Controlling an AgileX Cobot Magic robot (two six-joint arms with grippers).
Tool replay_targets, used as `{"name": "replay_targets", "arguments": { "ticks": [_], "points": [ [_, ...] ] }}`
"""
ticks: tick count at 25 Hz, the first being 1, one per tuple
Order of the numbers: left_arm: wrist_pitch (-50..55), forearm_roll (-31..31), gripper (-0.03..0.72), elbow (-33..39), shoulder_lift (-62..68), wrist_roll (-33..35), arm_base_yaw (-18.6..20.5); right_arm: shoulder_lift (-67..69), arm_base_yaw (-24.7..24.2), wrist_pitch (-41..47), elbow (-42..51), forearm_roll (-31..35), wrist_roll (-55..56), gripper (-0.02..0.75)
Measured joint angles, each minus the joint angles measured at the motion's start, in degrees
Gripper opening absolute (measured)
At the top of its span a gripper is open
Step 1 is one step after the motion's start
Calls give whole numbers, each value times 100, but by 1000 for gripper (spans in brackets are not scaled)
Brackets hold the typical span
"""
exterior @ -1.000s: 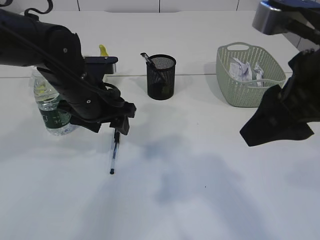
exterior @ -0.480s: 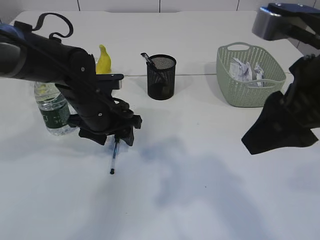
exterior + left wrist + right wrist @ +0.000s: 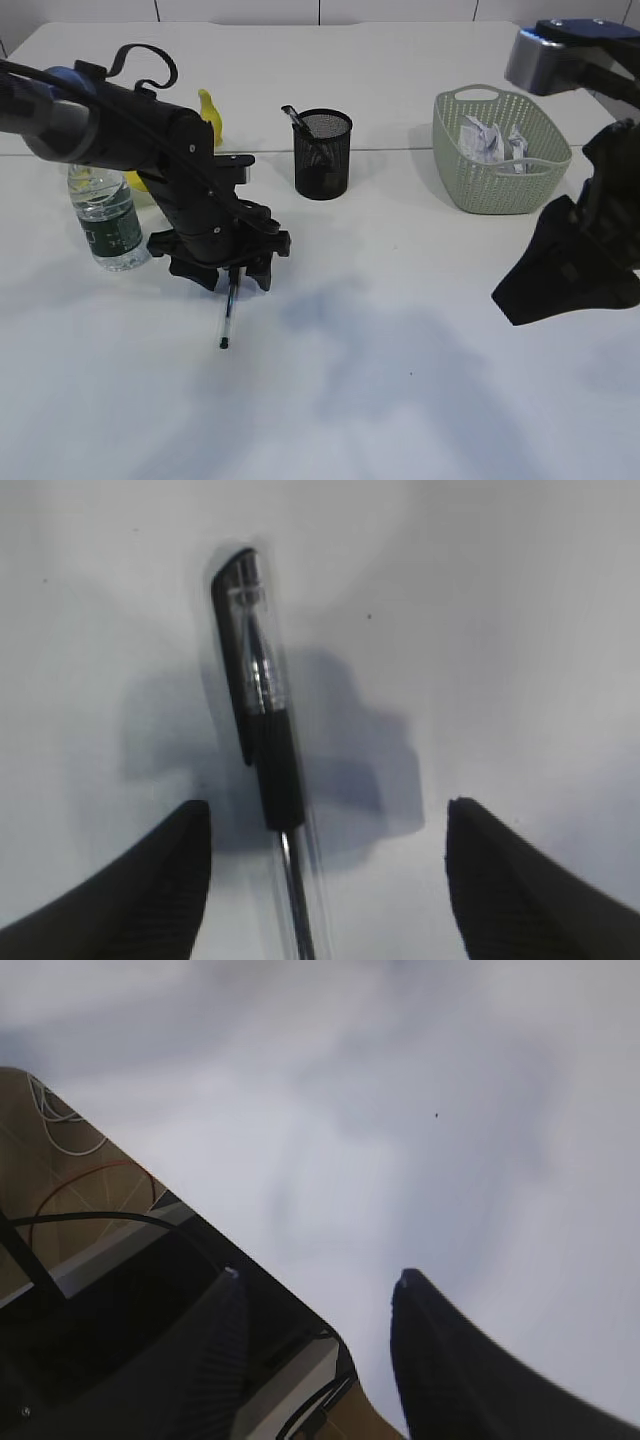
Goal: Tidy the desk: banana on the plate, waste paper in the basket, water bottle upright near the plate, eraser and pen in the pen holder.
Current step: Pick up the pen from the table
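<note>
Pen (image 3: 262,750) lying flat on the white table (image 3: 400,380), clear barrel with black cap and black grip, directly beneath the left gripper (image 3: 222,268) and between its two spread fingers (image 3: 150,880), touched by neither in the wrist view. Capped end pointing away from the wrist camera, rear end running back under it; seen from outside, lower end of the pen poking out toward the near edge of the table, below the gripper. Left jaws wide apart, holding nothing, lowered close over the table.

Water bottle (image 3: 105,215) upright just to the left of that gripper, partly behind the arm. Banana (image 3: 208,110) yellow, beyond the arm, mostly hidden; plate under it not discernible. Black mesh pen holder (image 3: 323,153) farther back and to the right of the left gripper, with a dark pen-like item leaning inside. Pale green basket (image 3: 500,150) well off to the right, crumpled paper (image 3: 490,138) inside.

Right gripper (image 3: 315,1360) well apart from the pen, hanging over bare table near its edge, fingers parted about halfway, nothing between them.
</note>
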Motion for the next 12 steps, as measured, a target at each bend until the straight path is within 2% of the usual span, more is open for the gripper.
{"name": "replay_targets", "arguments": {
  "ticks": [12],
  "points": [
    [-228,108,526,-202,224,-21,57,0,0,57,0,11,0,356]
  ]
}}
